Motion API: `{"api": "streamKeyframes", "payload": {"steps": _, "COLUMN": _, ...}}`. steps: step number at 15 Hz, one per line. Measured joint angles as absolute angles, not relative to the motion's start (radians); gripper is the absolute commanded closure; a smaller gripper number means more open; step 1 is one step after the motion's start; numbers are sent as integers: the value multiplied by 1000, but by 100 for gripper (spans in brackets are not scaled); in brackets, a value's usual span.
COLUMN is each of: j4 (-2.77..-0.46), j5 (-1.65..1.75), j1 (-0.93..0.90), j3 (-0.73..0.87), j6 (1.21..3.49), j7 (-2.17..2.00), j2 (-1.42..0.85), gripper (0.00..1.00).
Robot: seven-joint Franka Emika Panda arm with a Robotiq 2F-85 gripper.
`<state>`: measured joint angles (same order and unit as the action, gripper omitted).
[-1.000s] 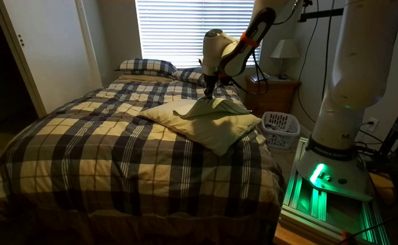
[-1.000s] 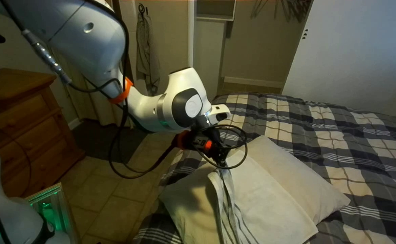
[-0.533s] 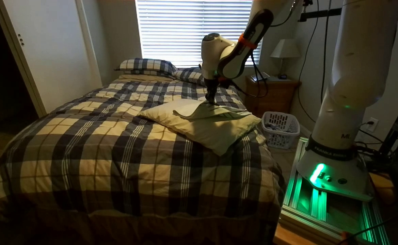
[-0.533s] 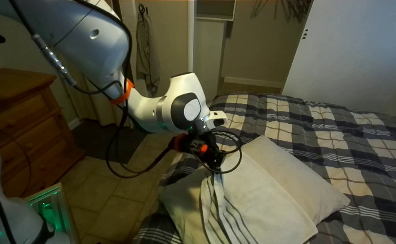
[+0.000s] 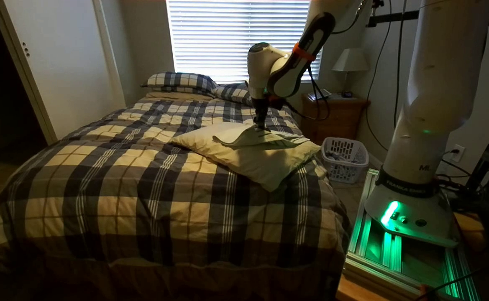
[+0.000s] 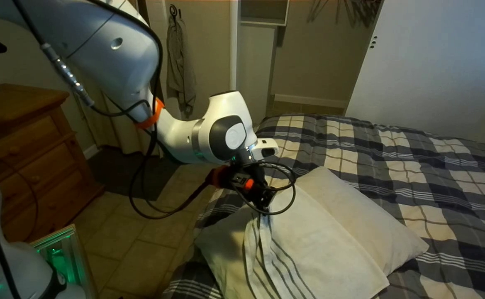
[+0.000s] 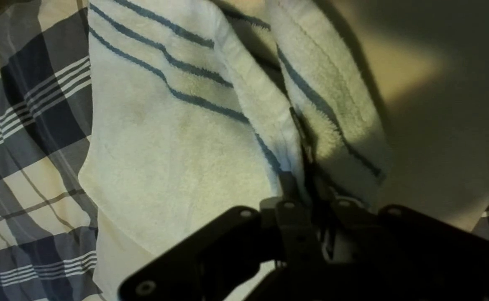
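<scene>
Holding crumpled cloth (image 5: 355, 159) (gripper (image 7: 299, 184) pinching towel (image 7: 185, 138))

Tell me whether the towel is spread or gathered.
Partly gathered: in the wrist view, the towel bunches into a fold at the claw, while one side lies spread over the pillow.

The white arm (image 6: 180, 137) has an orange band (image 5: 304, 52), black cables (image 6: 159, 52) and dark, screw-studded jaws.

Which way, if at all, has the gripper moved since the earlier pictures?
Yes, downward: in an exterior view, the gripper now sits lower against the nightstand.
</scene>
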<state>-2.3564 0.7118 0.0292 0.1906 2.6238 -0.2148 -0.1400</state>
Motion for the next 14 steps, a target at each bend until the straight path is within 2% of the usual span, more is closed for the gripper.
{"api": "streamKeyframes", "payload": {"steps": 2, "j4": -2356, "j5": 712, "j1": 30, "j3": 190, "j6": 2624, "j7": -215, "j2": -140, "gripper": 100}}
{"api": "streamKeyframes", "payload": {"steps": 4, "j4": -2356, "j5": 712, "j1": 30, "j3": 190, "j6": 2623, "j7": -215, "j2": -140, "gripper": 97}}
{"api": "streamKeyframes", "payload": {"steps": 5, "j4": -2356, "j5": 712, "j1": 31, "j3": 190, "j6": 2623, "j7": -215, "j2": -140, "gripper": 66}}
{"api": "streamKeyframes", "payload": {"steps": 6, "j4": -2356, "j5": 712, "j1": 31, "j3": 190, "j6": 2623, "j7": -215, "j2": -140, "gripper": 65}}
{"api": "streamKeyframes", "payload": {"steps": 7, "j4": -2356, "j5": 712, "j1": 31, "j3": 190, "j6": 2623, "j7": -215, "j2": -140, "gripper": 59}}
{"api": "streamKeyframes", "payload": {"steps": 8, "j4": -2356, "j5": 711, "j1": 31, "j3": 190, "j6": 2623, "j7": -215, "j2": -140, "gripper": 87}}
{"api": "streamKeyframes", "payload": {"steps": 9, "j4": -2356, "j5": 711, "j1": 31, "j3": 190, "j6": 2623, "j7": -215, "j2": -140, "gripper": 88}}
{"api": "streamKeyframes", "payload": {"steps": 12, "j4": -2356, "j5": 711, "j1": 32, "j3": 189, "j6": 2623, "j7": -215, "j2": -140, "gripper": 100}}
{"api": "streamKeyframes", "payload": {"steps": 14, "j4": -2356, "j5": 711, "j1": 32, "j3": 189, "j6": 2623, "j7": -215, "j2": -140, "gripper": 95}}
